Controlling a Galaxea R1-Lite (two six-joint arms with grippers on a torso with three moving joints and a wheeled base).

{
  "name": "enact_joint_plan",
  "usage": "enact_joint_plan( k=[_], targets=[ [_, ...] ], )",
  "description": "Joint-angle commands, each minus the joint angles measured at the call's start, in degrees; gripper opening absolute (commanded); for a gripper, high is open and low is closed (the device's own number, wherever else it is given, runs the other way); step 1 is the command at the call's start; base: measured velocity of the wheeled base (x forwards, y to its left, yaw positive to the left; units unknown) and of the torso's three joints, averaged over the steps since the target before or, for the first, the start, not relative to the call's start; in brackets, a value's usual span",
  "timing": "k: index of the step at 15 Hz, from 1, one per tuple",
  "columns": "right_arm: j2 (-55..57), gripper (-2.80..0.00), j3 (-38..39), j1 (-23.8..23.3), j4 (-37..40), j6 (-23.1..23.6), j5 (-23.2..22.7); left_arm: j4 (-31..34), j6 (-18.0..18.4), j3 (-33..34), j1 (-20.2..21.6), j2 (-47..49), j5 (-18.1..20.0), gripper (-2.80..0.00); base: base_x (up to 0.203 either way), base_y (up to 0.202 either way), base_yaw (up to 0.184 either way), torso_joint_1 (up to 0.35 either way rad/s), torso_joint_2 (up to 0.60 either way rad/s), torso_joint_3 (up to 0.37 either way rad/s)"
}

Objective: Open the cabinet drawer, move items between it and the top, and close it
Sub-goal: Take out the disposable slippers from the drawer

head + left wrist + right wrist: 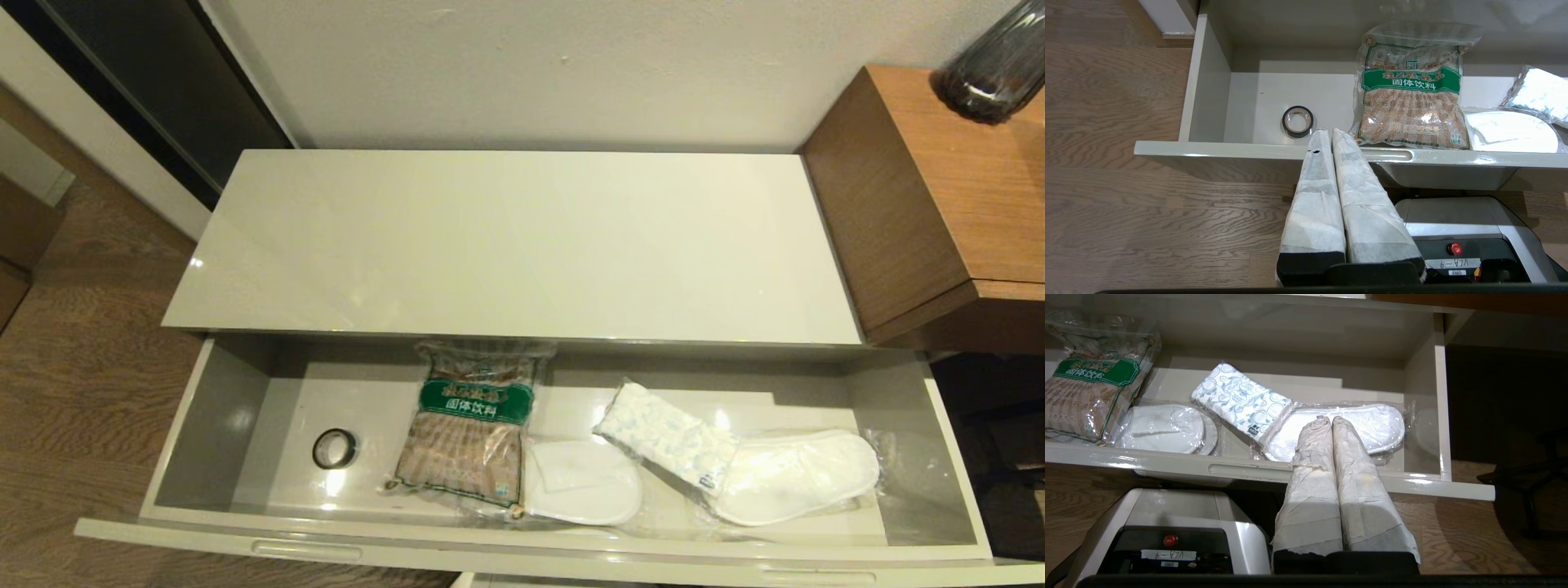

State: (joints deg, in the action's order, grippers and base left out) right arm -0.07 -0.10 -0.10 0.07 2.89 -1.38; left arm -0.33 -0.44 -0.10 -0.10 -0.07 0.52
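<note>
The cabinet drawer stands pulled out below the bare cream-beige top. Inside lie a tissue pack with blue print, resting partly on one bagged white slipper, and a second white slipper nearer the middle. My left gripper is shut and empty, just in front of the drawer front by its left handle. My right gripper is shut and empty, in front of the drawer front, in line with the right slipper and the tissue pack. Neither arm shows in the head view.
A brown packet with a green band and a small black tape roll lie in the drawer's left half. A taller orange-brown wooden surface with a dark glass vase stands to the right. My own base sits below the drawer.
</note>
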Motion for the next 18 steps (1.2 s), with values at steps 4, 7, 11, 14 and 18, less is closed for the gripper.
enact_joint_plan(
  k=[4,7,11,14,18],
  targets=[
    [0.1,-2.8,0.0,0.0,-0.1,0.0,0.0,0.0,-0.1,0.0,0.0,0.1,0.0,-2.8,0.0,0.0,0.0,0.0,0.0,0.0],
    [0.1,-2.8,0.0,0.0,0.0,0.0,0.0,0.0,0.0,0.0,0.0,0.1,0.0,-2.8,0.0,0.0,0.0,0.0,0.0,0.0],
    [0.1,-2.8,0.0,0.0,-0.1,0.0,0.0,0.0,-0.1,0.0,0.0,0.1,0.0,-2.8,0.0,0.0,0.0,0.0,0.0,0.0],
    [0.1,-2.8,0.0,0.0,0.0,0.1,0.0,0.0,-0.1,0.0,0.0,0.1,0.0,-2.8,0.0,0.0,0.0,0.0,0.0,0.0],
    [0.1,-2.8,0.0,0.0,-0.1,0.1,0.0,0.0,-0.1,0.0,0.0,0.1,0.0,-2.8,0.0,0.0,0.0,0.0,0.0,0.0]
  ],
)
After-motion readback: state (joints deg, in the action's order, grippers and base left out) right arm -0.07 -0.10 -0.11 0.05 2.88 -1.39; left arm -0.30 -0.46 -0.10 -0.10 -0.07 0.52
